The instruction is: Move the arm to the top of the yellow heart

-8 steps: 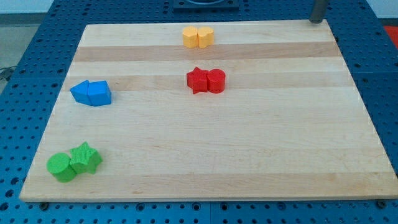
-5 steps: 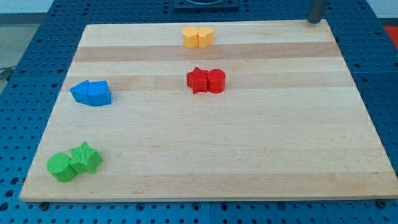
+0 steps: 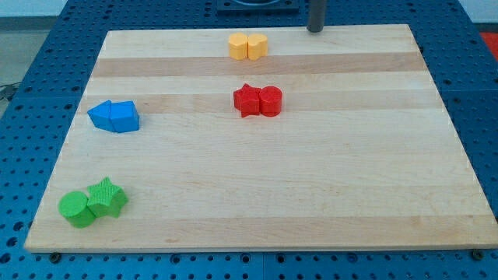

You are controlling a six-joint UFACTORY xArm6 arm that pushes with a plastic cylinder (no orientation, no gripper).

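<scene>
My tip [image 3: 315, 30] sits at the far edge of the worktop [image 3: 327, 179], to the right of the yellow pair and well apart from it. The tool is a plain rod with nothing to open or close, and it holds nothing; only its lower stub shows, the rest running out of the top of the view.

The task's thing lies at the far middle of the board: two yellow blocks touching side by side. I take the right one to be the yellow heart [image 3: 257, 46] and the left one the other yellow block [image 3: 238, 47], though at this size the shapes are hard to tell apart, so that reading is a guess.

To do the step well, I judge the tip should travel left along the far edge and stop just beyond the heart's far side, staying clear of both yellow blocks so neither gets nudged. The strip of board behind them is narrow, so the line should hug the edge and slow down on arrival.

Elsewhere, a red star [image 3: 247, 100] touches a red cylinder [image 3: 271, 101] at the centre. A blue block [image 3: 114, 116] sits at the left. A green cylinder [image 3: 75, 208] and a green star [image 3: 106, 197] rest at the near left. The worktop is pale striped wood on a blue perforated base [image 3: 39, 78].
</scene>
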